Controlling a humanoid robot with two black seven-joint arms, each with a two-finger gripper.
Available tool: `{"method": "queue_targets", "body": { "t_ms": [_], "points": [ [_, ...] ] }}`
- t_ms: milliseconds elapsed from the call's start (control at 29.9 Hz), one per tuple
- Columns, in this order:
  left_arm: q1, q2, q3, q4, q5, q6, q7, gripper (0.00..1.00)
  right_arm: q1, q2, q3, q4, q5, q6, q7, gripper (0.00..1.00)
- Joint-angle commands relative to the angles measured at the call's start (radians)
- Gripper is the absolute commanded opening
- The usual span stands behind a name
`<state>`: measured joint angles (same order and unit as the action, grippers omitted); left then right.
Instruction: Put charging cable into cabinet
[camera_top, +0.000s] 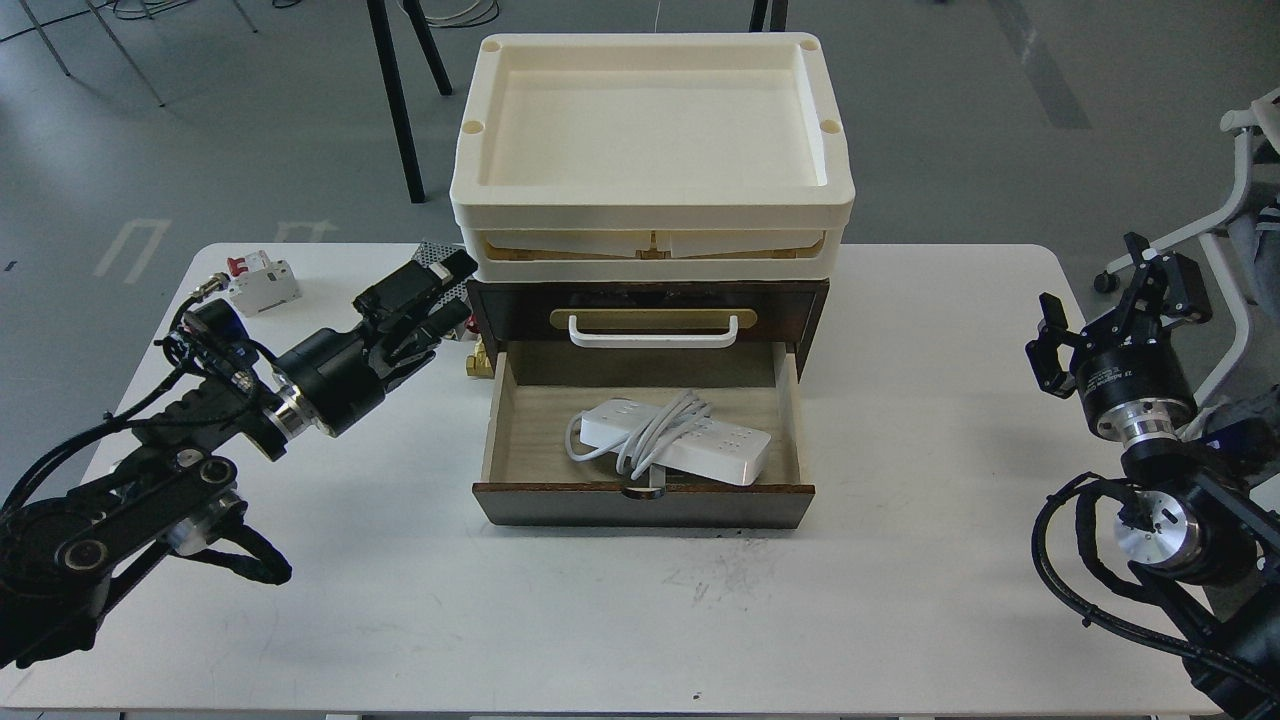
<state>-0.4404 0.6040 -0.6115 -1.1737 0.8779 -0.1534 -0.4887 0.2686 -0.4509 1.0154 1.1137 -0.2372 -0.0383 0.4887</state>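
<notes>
Cable (680, 436) lying inside open lower drawer of cabinet (645, 500), cord looped round its middle, slanted. Cream tray (650, 195) stacked on top. Left end effector (425, 300) just beside cabinet's upper left, holding nothing, finger spread unclear. Right end effector (1110, 300) well apart over the surface's (900, 560) right edge, fingers spread, empty. Breaker (262, 282) back left.

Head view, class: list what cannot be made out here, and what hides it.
- Perforated metal box: mostly behind the left gripper.
- Brass part: half hidden by the cabinet.
- Left gripper's jaws: dark, fingers indistinguishable.
- Lower drawer handle: only its top shows over the drawer front.
</notes>
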Motion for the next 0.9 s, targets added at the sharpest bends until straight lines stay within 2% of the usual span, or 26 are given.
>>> {"method": "queue_targets", "body": {
  "t_ms": [0, 201, 535, 870],
  "points": [
    [0.087, -0.001, -0.121, 0.003, -0.034, 0.000, 0.000, 0.87, 0.000, 0.000, 0.000, 0.000, -0.001, 0.000, 0.000, 0.97],
    [0.144, -0.004, -0.224, 0.071, -0.187, 0.021, 0.000, 0.87, 0.001, 0.001, -0.001, 0.003, -0.001, -0.003, 0.000, 0.99],
    [0.147, -0.006, -0.225, 0.201, -0.511, 0.028, 0.000, 0.87, 0.000, 0.011, -0.006, 0.025, -0.013, -0.023, 0.000, 0.99],
    [0.109, -0.013, -0.229, 0.217, -0.637, 0.029, 0.000, 0.94, -0.006, 0.011, 0.005, 0.067, -0.011, -0.017, 0.000, 0.99]
  ]
}}
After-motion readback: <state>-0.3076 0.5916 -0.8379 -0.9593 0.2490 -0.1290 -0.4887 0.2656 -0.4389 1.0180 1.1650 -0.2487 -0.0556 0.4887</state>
